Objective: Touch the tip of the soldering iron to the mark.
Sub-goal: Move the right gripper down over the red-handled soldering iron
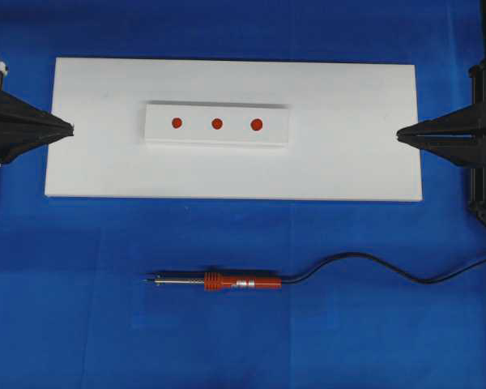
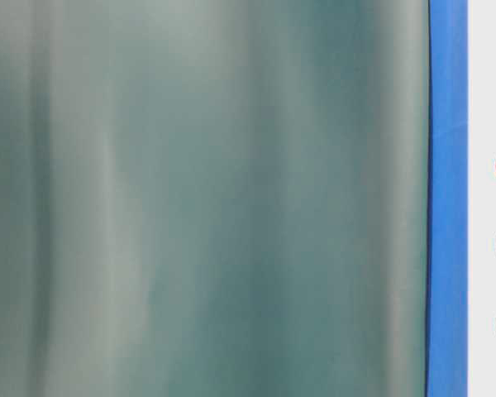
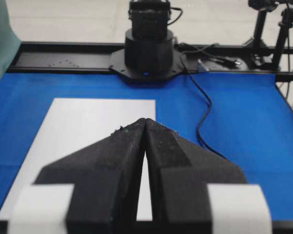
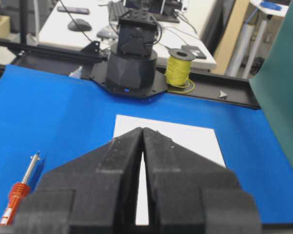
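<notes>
The soldering iron lies nearest the overhead lens, flat on the blue table cover in front of the white board. Its long axis runs left to right: the silver shaft and tip point toward the left arm's side, while the red-orange handle and black cord trail off toward the right arm's side. Nothing holds it.

On the board, a small raised white block carries three red marks in a row running parallel to the iron. The tool lies well apart from them, on the near side of the board. Which of the three is the target cannot be told here.

The left gripper hangs at the board's left end with its black foam fingers pressed together and holding nothing; the right gripper, likewise closed and empty, mirrors it at the right end. Neither touches the iron. The handle sits slightly toward the right arm, whose wrist view catches the tool at its lower left, so that arm looks better placed to take the handle. The table-level view, mostly blocked by a blurred green sheet, adds little.
</notes>
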Controlling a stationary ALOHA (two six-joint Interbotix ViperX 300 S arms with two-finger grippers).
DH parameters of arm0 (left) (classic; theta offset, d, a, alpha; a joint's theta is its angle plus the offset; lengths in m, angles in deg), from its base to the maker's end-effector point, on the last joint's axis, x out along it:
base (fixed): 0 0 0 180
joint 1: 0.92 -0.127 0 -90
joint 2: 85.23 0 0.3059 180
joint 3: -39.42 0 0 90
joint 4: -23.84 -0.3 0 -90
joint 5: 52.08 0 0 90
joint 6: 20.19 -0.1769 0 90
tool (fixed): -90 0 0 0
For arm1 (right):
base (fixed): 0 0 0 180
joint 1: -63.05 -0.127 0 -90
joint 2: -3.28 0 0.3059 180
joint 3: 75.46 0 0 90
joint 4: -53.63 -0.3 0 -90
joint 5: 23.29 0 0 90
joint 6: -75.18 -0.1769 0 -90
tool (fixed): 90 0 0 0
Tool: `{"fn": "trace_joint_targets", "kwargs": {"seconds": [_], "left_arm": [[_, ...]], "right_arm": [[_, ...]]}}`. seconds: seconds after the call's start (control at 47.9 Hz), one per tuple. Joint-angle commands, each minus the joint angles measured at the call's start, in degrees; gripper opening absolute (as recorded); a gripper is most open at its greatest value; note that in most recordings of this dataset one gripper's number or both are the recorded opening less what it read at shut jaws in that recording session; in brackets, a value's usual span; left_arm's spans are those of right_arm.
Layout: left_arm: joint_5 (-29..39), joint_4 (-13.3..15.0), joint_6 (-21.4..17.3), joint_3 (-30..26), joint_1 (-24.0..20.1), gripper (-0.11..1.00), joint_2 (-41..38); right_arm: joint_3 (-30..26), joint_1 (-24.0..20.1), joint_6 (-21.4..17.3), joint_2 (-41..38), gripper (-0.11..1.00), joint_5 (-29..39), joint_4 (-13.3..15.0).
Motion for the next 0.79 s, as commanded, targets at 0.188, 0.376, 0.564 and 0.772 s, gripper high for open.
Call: {"fn": "trace_joint_targets", "kwargs": {"seconds": [0.188,0.376,0.564,0.772], "left_arm": [[0.00,0.00,0.53,-0.62,0.97,0.00,0.18],[-0.09,0.00,0.44,-0.44,0.97,0.00,0.09],[-0.09,0.00,0.44,-0.35,0.97,0.00,0.09],[-0.09,0.00,0.44,-0.26,0.97,0.00,0.18]], "right_arm": [[-3.08,-0.18,-1.05,-0.97,-0.06,4.48,-0.44],[-4.31,-0.53,-3.08,-1.58,-0.06,5.63,-0.44],[-5.80,-2.46,-5.19,-5.01,-0.06,5.54,-0.44],[-9.93,-6.59,-6.68,-12.04,0.02,5.45,-0.62]]}}
